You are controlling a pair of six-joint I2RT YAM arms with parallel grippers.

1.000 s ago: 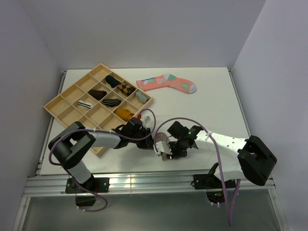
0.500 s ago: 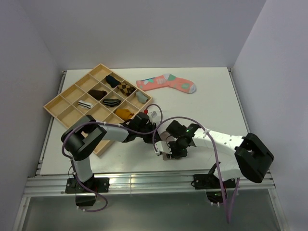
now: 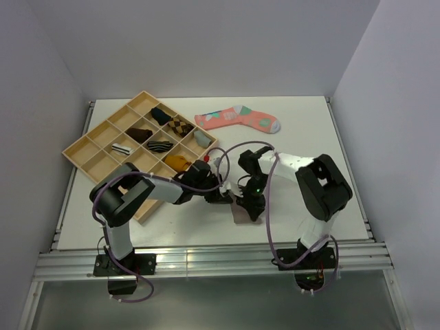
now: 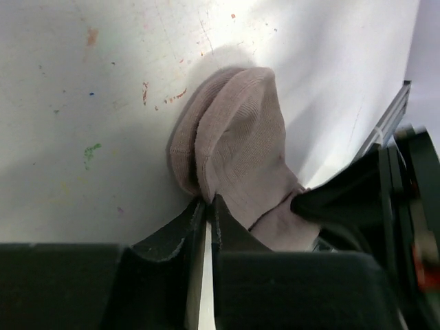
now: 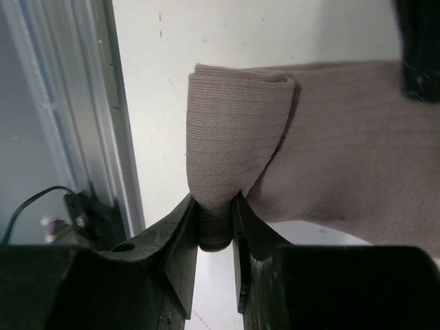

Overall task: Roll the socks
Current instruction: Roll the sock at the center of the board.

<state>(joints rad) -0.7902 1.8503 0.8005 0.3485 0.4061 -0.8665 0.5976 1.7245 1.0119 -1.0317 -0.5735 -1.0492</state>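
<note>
The taupe-brown sock (image 3: 242,214) lies partly folded near the table's front edge, between both grippers. My left gripper (image 3: 221,196) is shut on a thin edge of it; in the left wrist view the sock (image 4: 237,144) bunches out ahead of the closed gripper (image 4: 206,201). My right gripper (image 3: 251,201) is shut on a folded-over lobe of the same sock (image 5: 234,130), with the fabric pinched between the tips of the gripper (image 5: 214,221). The red-striped cuff is hidden. The white ankle sock does not show in any view.
A wooden compartment tray (image 3: 89,148) holding several rolled socks stands at the back left. A coral-pink patched sock (image 3: 237,118) lies at the back centre. The metal rail at the table's front edge (image 5: 69,103) is just beside my right gripper.
My right arm has folded in over the table and turned its gripper onto the sock. My left gripper has slid right to the sock. The sock has shifted slightly right.
</note>
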